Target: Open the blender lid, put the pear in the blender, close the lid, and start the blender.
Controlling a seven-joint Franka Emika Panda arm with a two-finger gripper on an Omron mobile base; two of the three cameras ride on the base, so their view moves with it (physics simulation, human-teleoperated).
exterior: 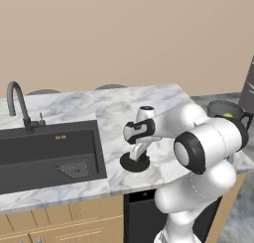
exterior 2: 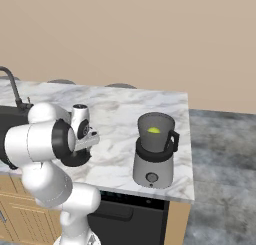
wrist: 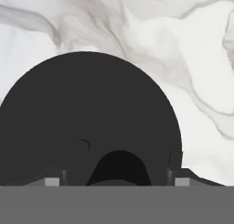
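Black lid (wrist: 87,122) lies on the counter (exterior: 119,108), gripper (wrist: 118,179) straddling its knob, grip unclear; a shallow pinch could drop it short of the pear-loaded blender (exterior 2: 154,154).

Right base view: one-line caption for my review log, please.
Pear sits inside the open blender; gripper is down at the blender lid on the counter.

Robot arm (exterior: 198,152): glossy white rounded shells, bulbous segments, black rings and discs at the joints. Light grey wrist piece. Gripper (exterior: 135,160): small, dark fingers. No cables or screws can be made out.
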